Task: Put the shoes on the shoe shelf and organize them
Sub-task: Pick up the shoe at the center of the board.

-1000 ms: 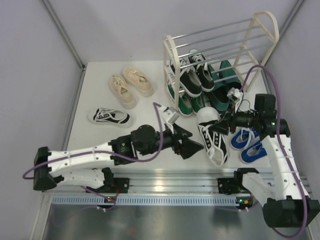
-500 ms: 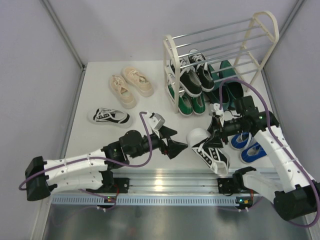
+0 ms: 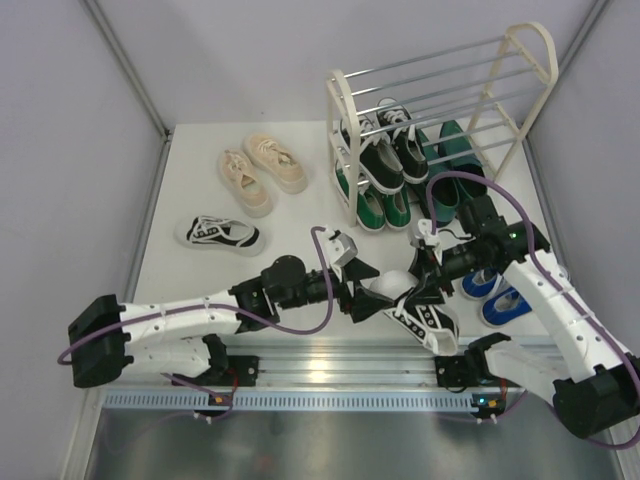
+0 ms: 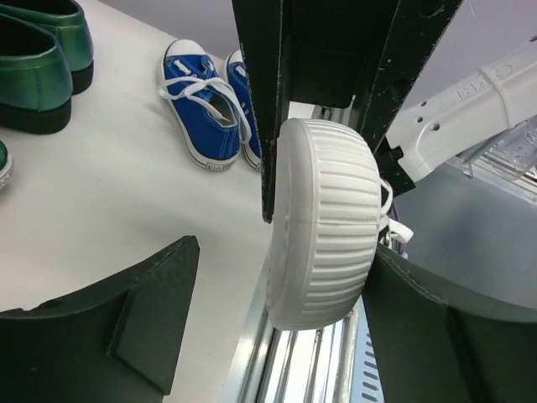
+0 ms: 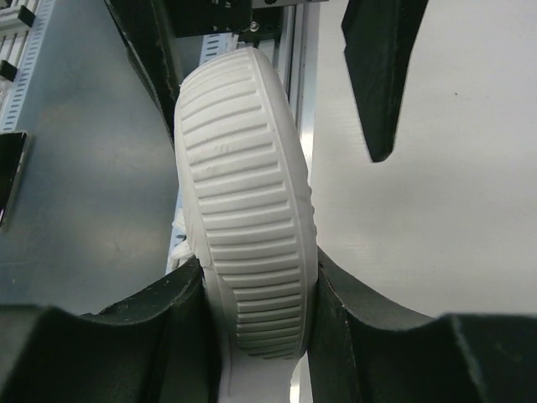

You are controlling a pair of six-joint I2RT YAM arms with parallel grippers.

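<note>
Right wrist view first: the right gripper is clenched on the striped sneaker, 1 finger pressed into each side of its ribbed white sole, sole facing the lens. From the left wrist, the left gripper stands released. Its 2 fingers straddle that same sole at the rounded end; 1 looks to brush the rubber, the other shows clear daylight. From above, the shoe hangs between both arms at 5 o'clock on the table, right at the near edge. Looks like a handover to me. To do it well, left should close squarely across the sole, centred, before right lets go, or the shoe may twist and drop off the edge. From the shoe, its mate lies at 10 o'clock, the blue sneakers at 3, and the shelf at 12.
</note>
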